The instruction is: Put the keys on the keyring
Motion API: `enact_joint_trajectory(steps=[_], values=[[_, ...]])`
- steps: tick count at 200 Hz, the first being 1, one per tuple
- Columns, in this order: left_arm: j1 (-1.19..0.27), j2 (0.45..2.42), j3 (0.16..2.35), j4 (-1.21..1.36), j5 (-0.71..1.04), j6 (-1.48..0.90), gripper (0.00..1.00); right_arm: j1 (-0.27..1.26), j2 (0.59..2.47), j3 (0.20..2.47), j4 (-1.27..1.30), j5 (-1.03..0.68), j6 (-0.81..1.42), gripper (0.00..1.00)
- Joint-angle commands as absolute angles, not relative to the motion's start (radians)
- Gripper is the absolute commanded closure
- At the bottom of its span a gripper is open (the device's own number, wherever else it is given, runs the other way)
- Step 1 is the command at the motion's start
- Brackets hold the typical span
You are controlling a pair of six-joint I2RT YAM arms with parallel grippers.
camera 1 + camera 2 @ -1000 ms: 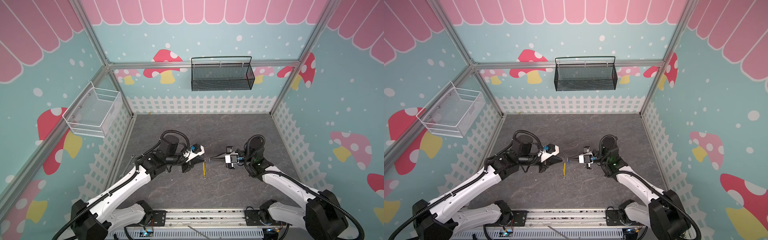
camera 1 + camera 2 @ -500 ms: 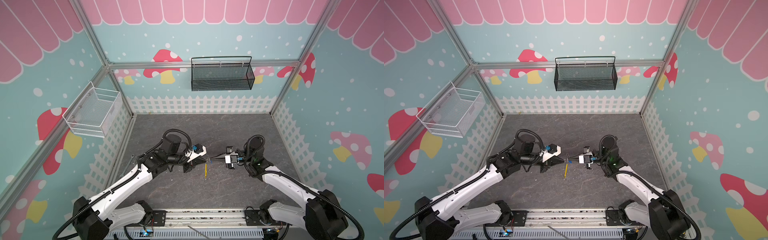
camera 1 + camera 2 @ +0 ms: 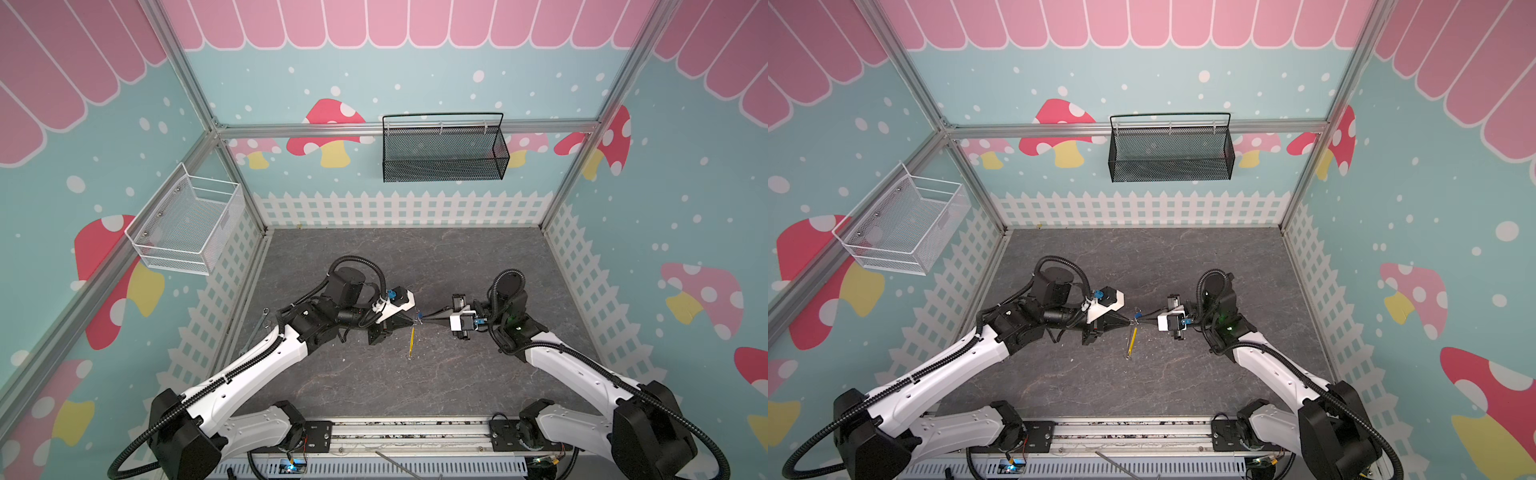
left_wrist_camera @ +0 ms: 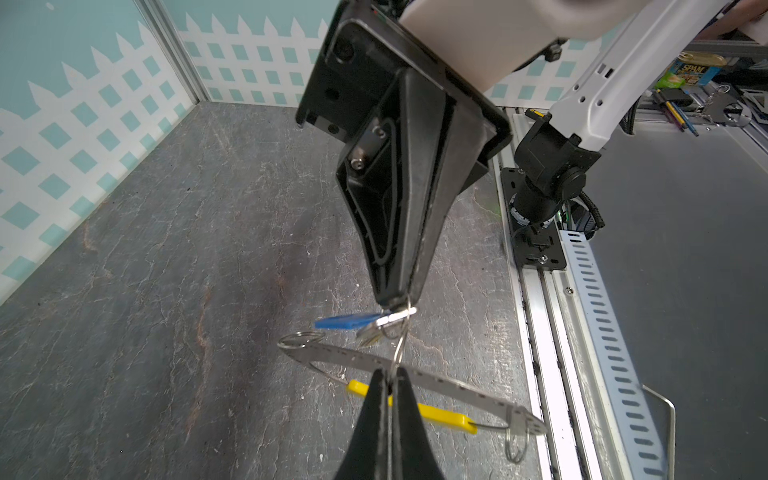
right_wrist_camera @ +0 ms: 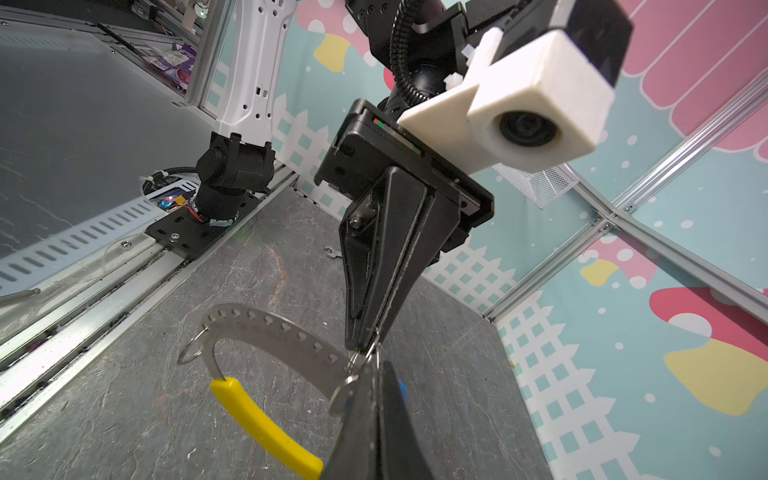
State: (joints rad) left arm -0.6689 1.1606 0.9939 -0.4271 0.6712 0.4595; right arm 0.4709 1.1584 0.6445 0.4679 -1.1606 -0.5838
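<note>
1. The left gripper [image 4: 390,374] is clamping the keyring [image 4: 332,354], which is hanging above the floor [image 4: 166,291].
2. The right gripper [image 4: 397,302] is pinching the blue key [image 4: 345,321] beside it.
3. The black jaws are hiding whether the key is sitting on the ring.

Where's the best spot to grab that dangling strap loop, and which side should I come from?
Probably the yellow segment, mid-length: it looks the thickest stretch of the strap loop. Come from the rail side, since the loop bows out that way, clear of the left hand and right hand.
</note>
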Motion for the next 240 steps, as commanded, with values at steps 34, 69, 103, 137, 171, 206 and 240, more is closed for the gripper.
enact_joint_trajectory(steps=[34,69,103,137,171,206,240], values=[[-0.661,1.164,1.034,-0.433,0.696,0.457,1.00,0.466,1.124,0.649,0.442,-1.157,-0.648,1.00],[-0.653,1.163,1.029,-0.418,0.707,0.438,1.00,0.467,1.117,0.637,0.443,-1.140,-0.665,1.00],[-0.643,1.151,1.013,-0.384,0.718,0.411,1.00,0.465,1.109,0.623,0.443,-1.117,-0.682,1.00],[-0.634,1.147,1.004,-0.356,0.740,0.361,1.00,0.466,1.107,0.622,0.443,-1.115,-0.702,1.00],[-0.632,1.152,1.003,-0.351,0.744,0.350,1.00,0.468,1.098,0.617,0.443,-1.105,-0.725,1.00],[-0.633,1.161,0.999,-0.320,0.753,0.326,1.00,0.469,1.091,0.605,0.453,-1.088,-0.742,1.00],[-0.618,1.158,0.972,-0.252,0.771,0.273,1.00,0.469,1.070,0.578,0.472,-1.033,-0.762,1.00]])
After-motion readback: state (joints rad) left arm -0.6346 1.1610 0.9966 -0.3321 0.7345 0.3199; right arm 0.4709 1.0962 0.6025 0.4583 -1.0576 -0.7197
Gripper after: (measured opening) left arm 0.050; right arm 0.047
